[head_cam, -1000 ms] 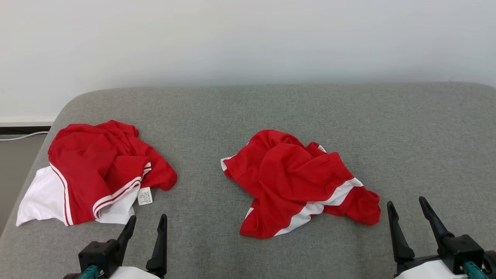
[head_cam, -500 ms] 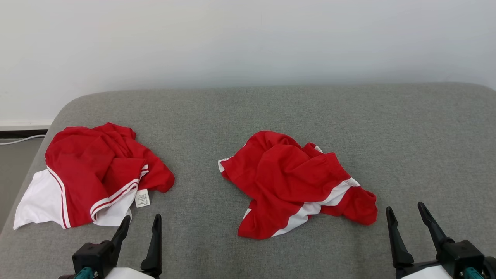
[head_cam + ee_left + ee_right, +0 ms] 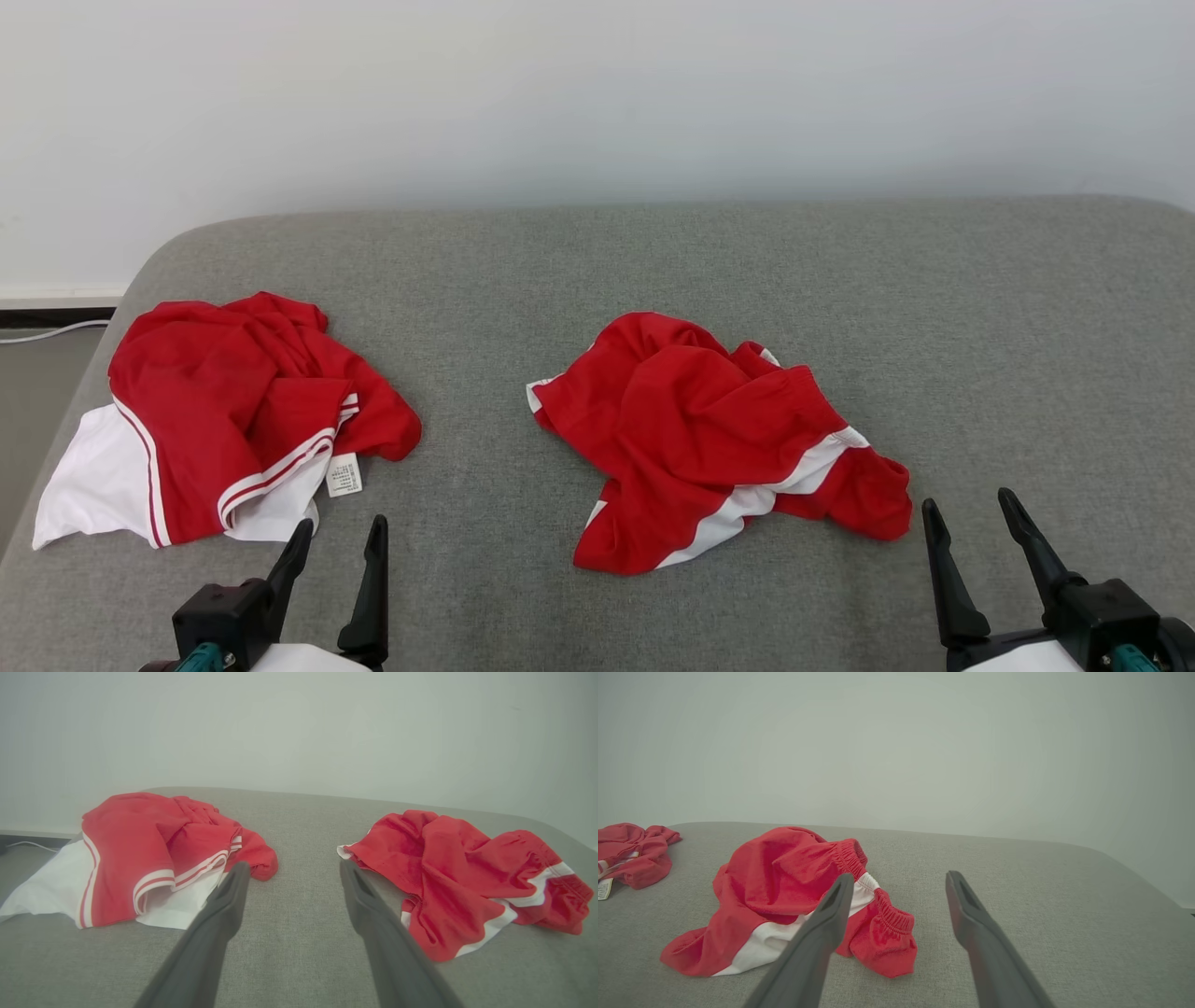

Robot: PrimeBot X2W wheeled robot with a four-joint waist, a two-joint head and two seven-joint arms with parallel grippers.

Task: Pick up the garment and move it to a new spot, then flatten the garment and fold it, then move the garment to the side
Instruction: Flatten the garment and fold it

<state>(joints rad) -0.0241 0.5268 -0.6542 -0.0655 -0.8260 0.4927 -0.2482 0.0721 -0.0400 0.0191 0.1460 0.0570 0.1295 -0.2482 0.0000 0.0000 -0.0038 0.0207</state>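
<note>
Head view | left hand (image 3: 340, 525), right hand (image 3: 965, 498): released, empty | risk: left garment (image 3: 233, 401) seized instead of look-alike centre garment (image 3: 709, 429).

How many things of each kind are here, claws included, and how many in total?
Red-and-white garments: 2 (left garment, middle garment)
Claws: 2 (left claw, right claw)
Grey padded surface: 1
Total: 5

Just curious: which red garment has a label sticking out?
The left garment: a white label lies by its hem. The middle garment shows none.
</note>
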